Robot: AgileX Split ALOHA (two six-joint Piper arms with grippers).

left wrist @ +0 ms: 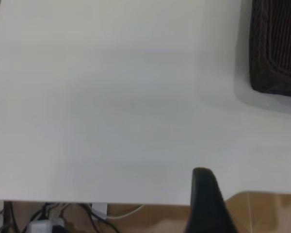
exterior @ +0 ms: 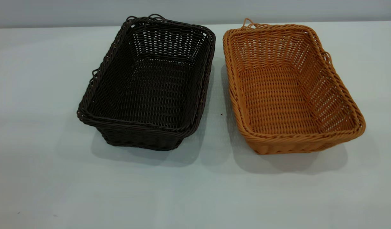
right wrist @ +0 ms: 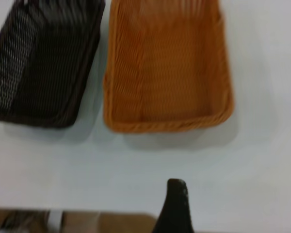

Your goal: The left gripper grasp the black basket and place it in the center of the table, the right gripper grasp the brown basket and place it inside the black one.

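The black basket [exterior: 135,128] stands empty on the table [exterior: 195,194], left of centre. The brown basket [exterior: 297,140] stands empty to its right, with a narrow gap between them. Neither gripper shows in the exterior view. In the left wrist view a black part of my left gripper [left wrist: 204,199] hangs over the table's edge, far from the black basket [left wrist: 276,53], of which only a corner shows. In the right wrist view a black part of my right gripper [right wrist: 174,206] sits near the table's edge, well short of the brown basket [right wrist: 167,124] and the black basket [right wrist: 43,114].
Bare white table surface lies all around the baskets, widest in front of them. A grey wall [exterior: 195,9] runs behind the table. Past the table's edge, the left wrist view shows brown floor and some cables [left wrist: 48,218].
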